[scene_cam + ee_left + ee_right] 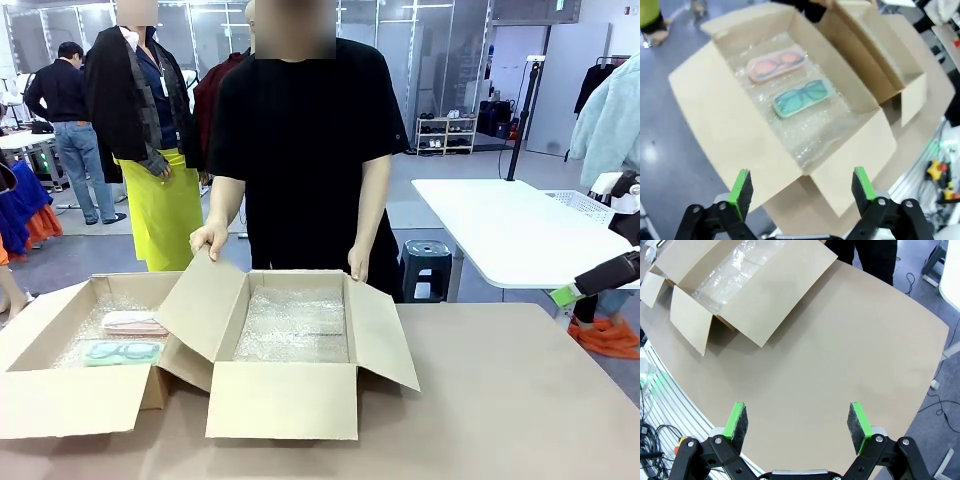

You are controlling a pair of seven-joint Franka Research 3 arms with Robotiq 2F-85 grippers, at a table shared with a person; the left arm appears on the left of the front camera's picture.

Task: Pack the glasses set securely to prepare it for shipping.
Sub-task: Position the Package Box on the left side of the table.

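Left gripper (801, 192) is hanging released above the left box (730, 125); right gripper (797, 422) is idling open too. Pink case (776, 64) and green case (802, 97) are lying side by side on its bubble wrap (805, 135). I'm planning a straight descent, jaws spanning one case's short sides.

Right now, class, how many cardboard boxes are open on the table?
2. The left box holds the pink glasses case and the mint glasses case on bubble wrap; the middle box, bubble-lined, is steadied by the person's hands.
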